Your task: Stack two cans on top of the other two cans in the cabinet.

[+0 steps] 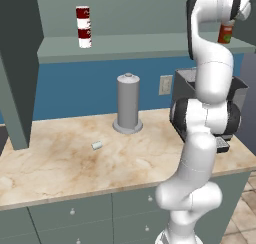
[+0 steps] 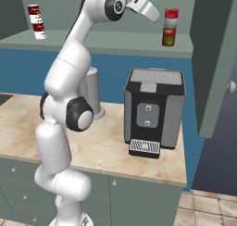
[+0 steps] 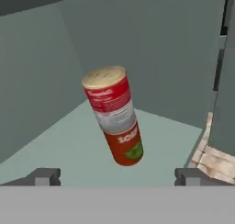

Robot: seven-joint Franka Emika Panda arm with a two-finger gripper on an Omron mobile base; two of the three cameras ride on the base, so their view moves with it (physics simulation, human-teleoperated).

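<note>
On the cabinet shelf (image 1: 150,44) two red-and-white banded soup cans stand stacked, one (image 1: 83,14) on the other (image 1: 84,37), at the far left (image 2: 37,21). Near the shelf's right end a red can with a pale top (image 3: 108,97) sits on the orange-red can with a green patch (image 3: 125,144); this stack (image 2: 170,27) stands upright. My gripper (image 2: 155,14) hangs just left of that stack, a little apart from it. Its fingertips (image 3: 43,176) are spread wide and open, with nothing between them.
A tall grey cylinder (image 1: 128,103) stands on the marble counter (image 1: 60,163) below the shelf. A black coffee machine (image 2: 152,109) sits at the counter's right. A small pale object (image 1: 96,145) lies on the counter. An open cabinet door (image 2: 217,58) hangs right of the stack.
</note>
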